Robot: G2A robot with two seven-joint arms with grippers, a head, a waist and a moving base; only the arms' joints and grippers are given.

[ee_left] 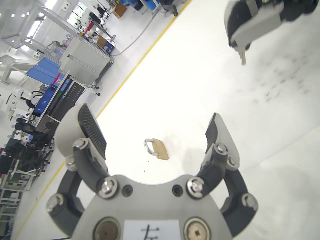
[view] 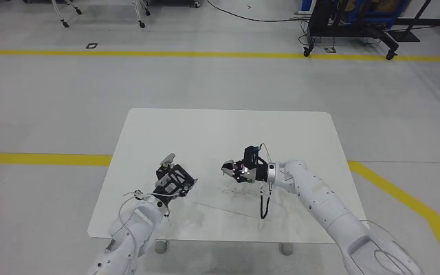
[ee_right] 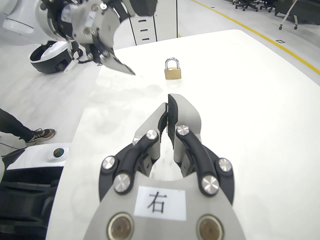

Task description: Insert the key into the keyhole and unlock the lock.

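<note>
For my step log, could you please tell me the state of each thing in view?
padlock, lying on the table, shackle shut
key, gripped by right end effector, blade protruding, in the air
left end effector, open, empty
right end effector, shut on key

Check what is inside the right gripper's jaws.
A key: its blade sticks out past the tips of the right gripper, whose jaws are shut on it. The key's head is covered between them.

My arms are white and round. My left gripper and right gripper are grey, with black ribbed pads and shiny screws.
</note>
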